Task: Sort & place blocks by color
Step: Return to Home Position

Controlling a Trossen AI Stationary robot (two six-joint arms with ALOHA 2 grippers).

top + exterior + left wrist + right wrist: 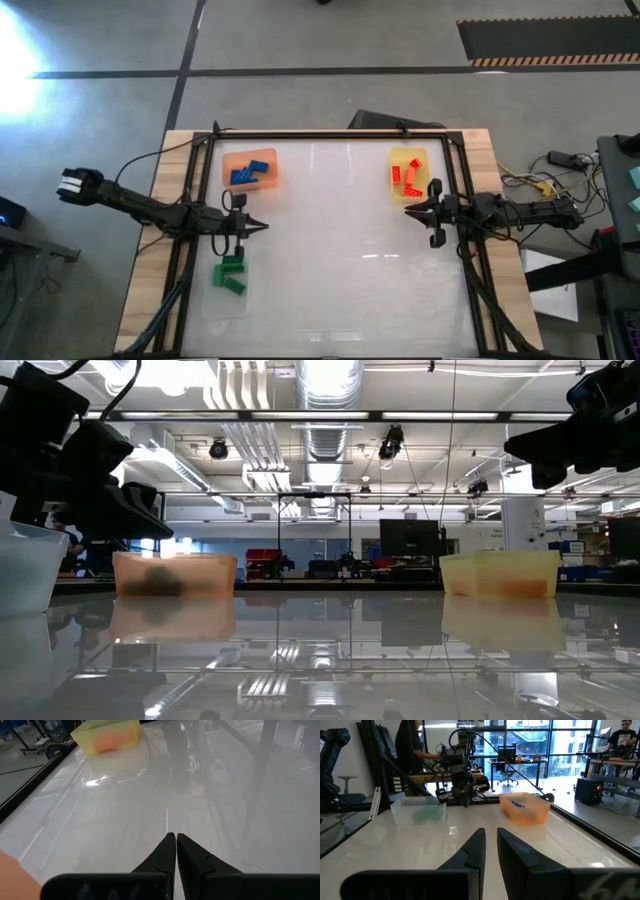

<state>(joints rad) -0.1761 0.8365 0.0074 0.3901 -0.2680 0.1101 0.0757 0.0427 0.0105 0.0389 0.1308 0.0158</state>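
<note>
Blue blocks (250, 174) lie in the orange tray (232, 160), red-orange blocks (405, 178) in the yellow tray (420, 155), and green blocks (230, 274) in the clear tray (222, 302). My left gripper (262, 228) (172, 836) hovers shut between the orange and clear trays, pointing toward the table's right. My right gripper (408, 210) (491, 831) hovers just near-side of the yellow tray, pointing left. Its fingers are shut, with only a thin slit between them. Neither gripper holds anything.
The white tabletop (340, 260) lies bare between the two arms. A black frame (330, 134) runs around the table's edges. In the low view the orange tray (175, 574) and yellow tray (500, 574) stand at the far side. People show in the room beyond.
</note>
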